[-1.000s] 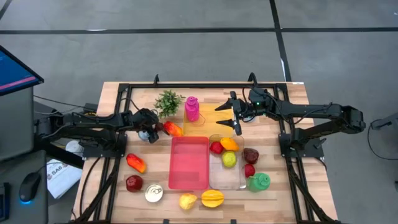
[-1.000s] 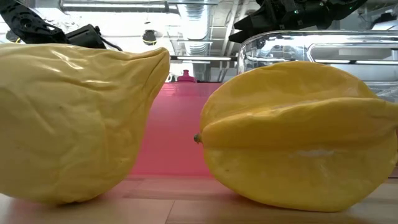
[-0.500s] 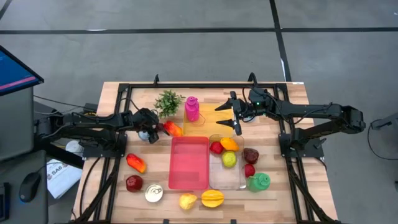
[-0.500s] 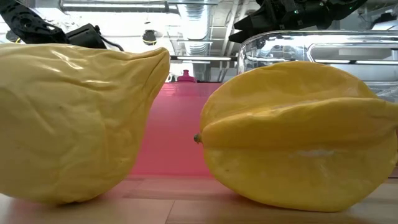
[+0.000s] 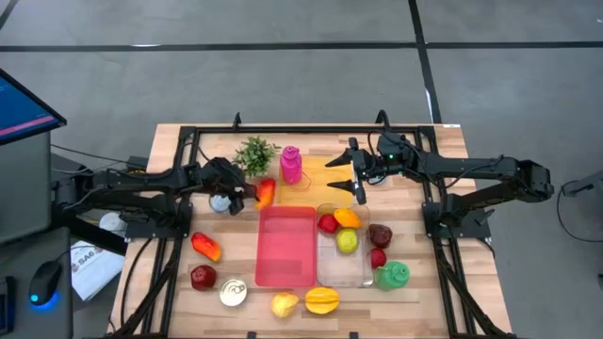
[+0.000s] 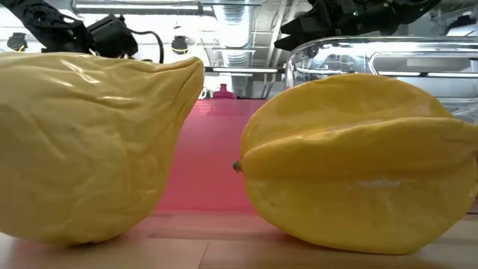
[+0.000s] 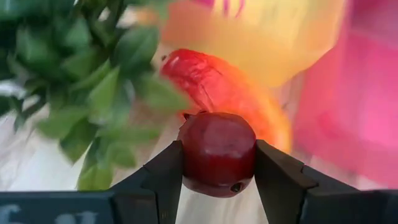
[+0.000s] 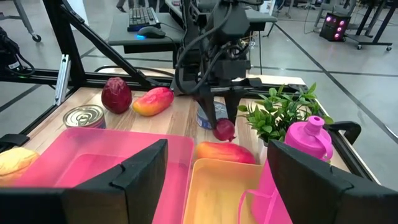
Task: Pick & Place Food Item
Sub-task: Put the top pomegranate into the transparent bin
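The wooden table (image 5: 170,141) fills the middle of the high view, and at its centre lie a pink tray (image 5: 286,247) and, just to its right, a clear bin (image 5: 343,268) already holding several pieces of fruit, which is likely where food items are being gathered. The left arm reaches in from the frame's left; its left gripper (image 5: 243,193) hangs left of centre, beside a small green plant (image 5: 253,153) and above the pink tray's upper left corner. In the left wrist view its fingers pinch a small dark red fruit (image 7: 217,152) squarely from both sides, clear of the table, a grip that suits carrying it. An orange-red mango (image 5: 265,193) lies right beside that gripper, so a low swing could nudge it. A pink bottle (image 5: 291,164) stands above the tray on a yellow tray (image 5: 332,175). The right gripper (image 5: 356,179) waits just above the clear bin with its fingers spread wide, apparently keeping out of the way. In the low view a yellow pear (image 6: 89,142) and a starfruit (image 6: 358,161) fill the foreground.
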Motion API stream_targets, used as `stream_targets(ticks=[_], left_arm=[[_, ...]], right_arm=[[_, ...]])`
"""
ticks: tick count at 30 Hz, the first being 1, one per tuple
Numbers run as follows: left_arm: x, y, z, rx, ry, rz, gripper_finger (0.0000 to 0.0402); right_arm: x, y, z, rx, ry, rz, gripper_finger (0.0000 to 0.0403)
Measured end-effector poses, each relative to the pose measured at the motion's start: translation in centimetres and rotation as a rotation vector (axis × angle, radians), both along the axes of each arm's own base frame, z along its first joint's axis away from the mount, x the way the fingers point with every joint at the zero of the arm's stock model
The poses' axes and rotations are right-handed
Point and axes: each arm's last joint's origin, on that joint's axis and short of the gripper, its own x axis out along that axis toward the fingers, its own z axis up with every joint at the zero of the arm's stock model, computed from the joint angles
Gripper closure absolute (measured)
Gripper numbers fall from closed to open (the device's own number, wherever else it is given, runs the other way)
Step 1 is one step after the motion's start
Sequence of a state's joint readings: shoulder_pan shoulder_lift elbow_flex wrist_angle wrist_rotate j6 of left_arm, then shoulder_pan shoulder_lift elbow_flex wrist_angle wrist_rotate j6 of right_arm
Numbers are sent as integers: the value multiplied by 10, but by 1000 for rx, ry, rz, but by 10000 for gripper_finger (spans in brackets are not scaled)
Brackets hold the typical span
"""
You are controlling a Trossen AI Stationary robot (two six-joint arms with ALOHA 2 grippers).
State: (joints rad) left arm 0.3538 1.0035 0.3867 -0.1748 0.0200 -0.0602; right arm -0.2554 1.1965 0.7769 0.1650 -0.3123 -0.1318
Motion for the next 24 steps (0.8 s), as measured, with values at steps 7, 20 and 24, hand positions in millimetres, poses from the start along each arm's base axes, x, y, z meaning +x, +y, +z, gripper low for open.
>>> stream_targets(ticks=[7, 20, 24], left_arm=[[10, -2, 19, -4, -89, -48, 242], [17, -17, 63, -11, -422, -63, 238], [19, -16, 75, -69, -557, -17, 237]], right_arm=[[0, 0, 0, -7, 0, 2, 133], [0, 0, 1, -39, -11, 1, 133], [2, -2, 5, -77, -56, -54, 133]])
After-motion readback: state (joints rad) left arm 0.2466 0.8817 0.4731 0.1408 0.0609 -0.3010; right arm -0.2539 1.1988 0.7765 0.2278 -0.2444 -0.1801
